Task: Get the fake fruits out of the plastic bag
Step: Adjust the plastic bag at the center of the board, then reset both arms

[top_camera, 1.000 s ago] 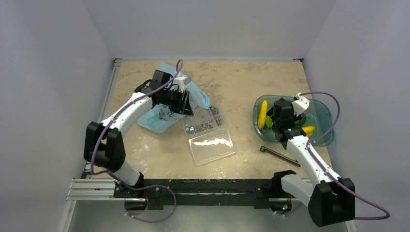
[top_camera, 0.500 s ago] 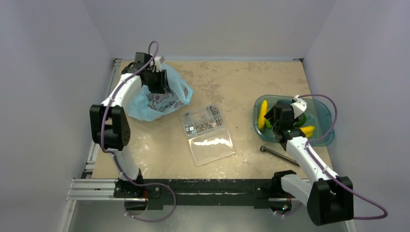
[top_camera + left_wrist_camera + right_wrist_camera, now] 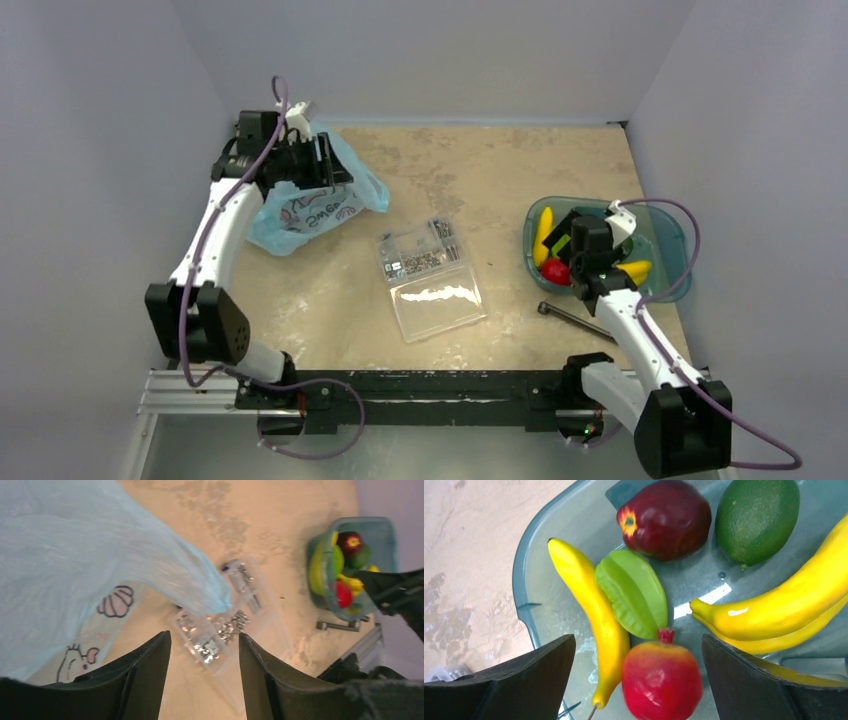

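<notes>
The fake fruits (image 3: 634, 592) lie in the teal tray (image 3: 668, 232), well to the right of the clear box (image 3: 430, 280). The plastic bag (image 3: 305, 205) hangs raised at the far left of the box.

The left fingers (image 3: 150, 675) stand a little apart, and the box shows through the gap. The bag hangs along the outer side of one finger; how it is caught I cannot tell. Such thin film may slide off and fall, and its loose corner could drag over the box. No fruit shows inside the bag.

The right fingers (image 3: 524, 680) are wide and hold nothing. The red fruit (image 3: 661, 682) between them is on the tray side nearest the box, close to the rim. It might roll out onto the worktop (image 3: 480, 170) if pushed.
</notes>
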Tool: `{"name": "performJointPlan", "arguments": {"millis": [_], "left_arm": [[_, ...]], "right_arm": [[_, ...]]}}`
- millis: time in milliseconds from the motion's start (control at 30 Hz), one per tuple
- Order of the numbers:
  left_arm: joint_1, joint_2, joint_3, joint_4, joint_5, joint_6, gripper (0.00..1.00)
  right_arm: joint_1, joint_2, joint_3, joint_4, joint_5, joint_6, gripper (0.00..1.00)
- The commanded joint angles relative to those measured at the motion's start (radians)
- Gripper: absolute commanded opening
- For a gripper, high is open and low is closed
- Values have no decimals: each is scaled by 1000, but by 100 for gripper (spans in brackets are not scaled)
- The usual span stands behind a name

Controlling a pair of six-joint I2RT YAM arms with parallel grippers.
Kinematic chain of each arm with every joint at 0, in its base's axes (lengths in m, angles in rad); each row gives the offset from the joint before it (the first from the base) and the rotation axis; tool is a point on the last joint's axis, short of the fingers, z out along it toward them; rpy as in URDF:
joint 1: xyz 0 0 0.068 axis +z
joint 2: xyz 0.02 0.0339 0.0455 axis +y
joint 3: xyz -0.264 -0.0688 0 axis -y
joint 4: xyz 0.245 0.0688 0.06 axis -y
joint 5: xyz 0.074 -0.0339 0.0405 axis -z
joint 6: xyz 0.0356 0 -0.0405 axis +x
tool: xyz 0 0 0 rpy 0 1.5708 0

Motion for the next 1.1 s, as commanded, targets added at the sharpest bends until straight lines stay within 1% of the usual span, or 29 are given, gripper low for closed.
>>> {"name": "performJointPlan", "arguments": {"millis": [0,100,167,300,433,533,767,900,1067], "left_arm": [[0,-176,-66,119,239,-135,52],[-1,-308,-111,163,278,-195,53],[0,-402,-128,160,264,-205,54],[-2,-564,-121,80,179,-166,54],[-1,-678,-116,30,90,-143,55],[0,-743,-105,11,40,-142,55],[0,-868,-49,-30,-59,-135,57],[-1,-909,-40,-49,-90,-136,57],[0,-938,-53,-61,-95,-148,57]], "right_arm": [[-4,-38,61,-65,-38,-14,99],[-5,-99,100,-101,-55,-70,99],[-3,-139,135,-115,-114,-131,99],[-3,-223,201,-134,-233,-239,99],[-3,-267,291,-183,-282,-282,99],[-2,-284,373,-232,-294,-307,99],[-3,-322,531,-313,-255,-338,99],[-2,-361,564,-314,-233,-356,99],[-2,-417,560,-316,-189,-373,99]]}}
